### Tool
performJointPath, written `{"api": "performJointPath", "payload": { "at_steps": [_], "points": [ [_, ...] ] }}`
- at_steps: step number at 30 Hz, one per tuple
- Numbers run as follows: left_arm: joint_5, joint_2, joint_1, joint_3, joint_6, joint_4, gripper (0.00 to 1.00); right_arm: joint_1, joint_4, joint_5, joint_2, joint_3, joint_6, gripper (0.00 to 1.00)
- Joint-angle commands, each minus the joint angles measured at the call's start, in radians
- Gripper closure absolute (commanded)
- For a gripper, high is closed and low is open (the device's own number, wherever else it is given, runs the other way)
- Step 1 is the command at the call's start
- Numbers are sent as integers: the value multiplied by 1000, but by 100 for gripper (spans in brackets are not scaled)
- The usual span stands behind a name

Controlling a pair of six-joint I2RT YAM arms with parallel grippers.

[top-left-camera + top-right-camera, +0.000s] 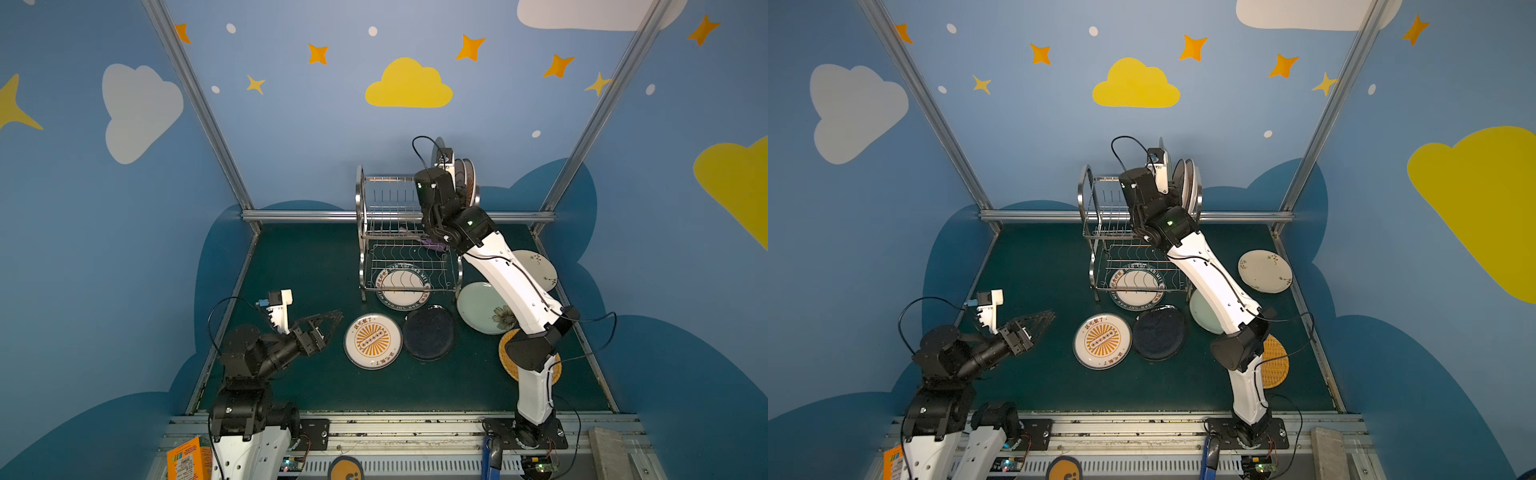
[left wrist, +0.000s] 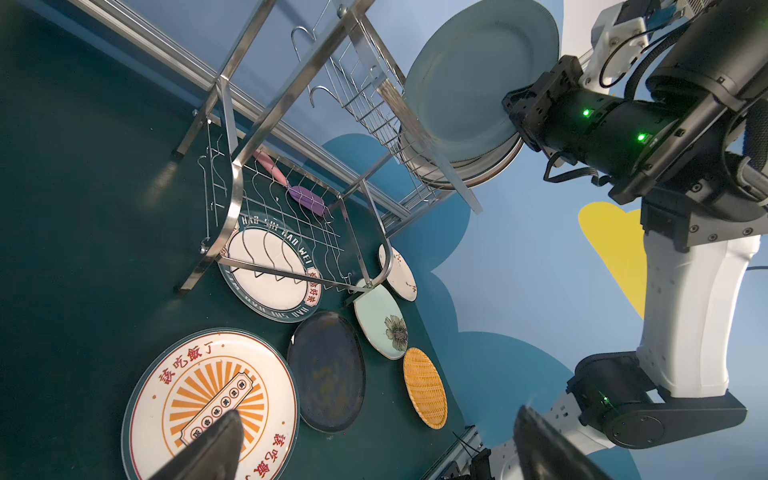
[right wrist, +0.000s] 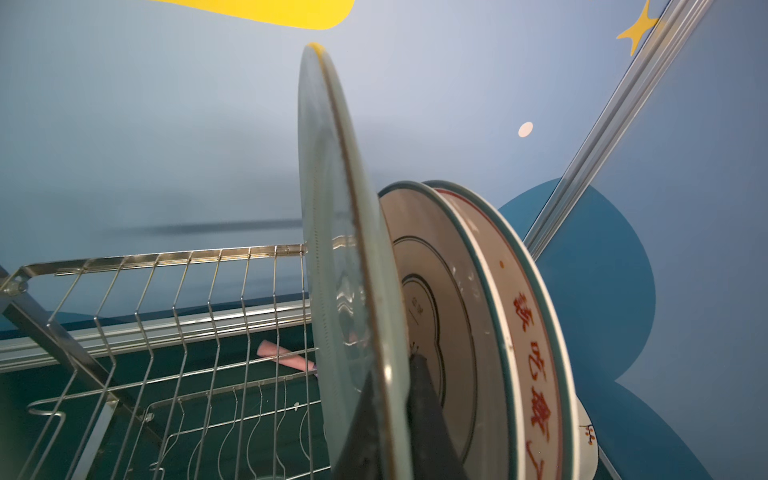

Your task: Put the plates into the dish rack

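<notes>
Blue walls [image 1: 316,137] w/ yellow cloud [image 1: 409,85] & stars [image 1: 318,54], alu posts [image 1: 199,104], dark green mat [image 1: 316,270], prob. felt.

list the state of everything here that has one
left gripper: open, empty
right gripper: shut on held plate
held plate: on edge at dish rack upper tier
racked plates: on edge in upper tier
lettered plate: flat, partly under rack
sunburst plate: flat on table
navy plate: flat
green plate: flat
woven plate: flat
floral plate: flat

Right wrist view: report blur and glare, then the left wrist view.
Right wrist view: wavy glare on the held grey-green plate, right end effector dark and soft; left wrist view: left end effector blurred, sunburst plate sharp.
</notes>
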Motion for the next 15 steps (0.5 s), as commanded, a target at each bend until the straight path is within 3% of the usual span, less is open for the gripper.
{"api": "performJointPath", "payload": {
  "at_steps": [1,15],
  "points": [
    [18,5,7,-11,0,33,0,-1,37,21,-15,56,65,100],
    [18,5,10,-11,-3,31,0,18,-37,30,2,58,126,100]
  ]
}}
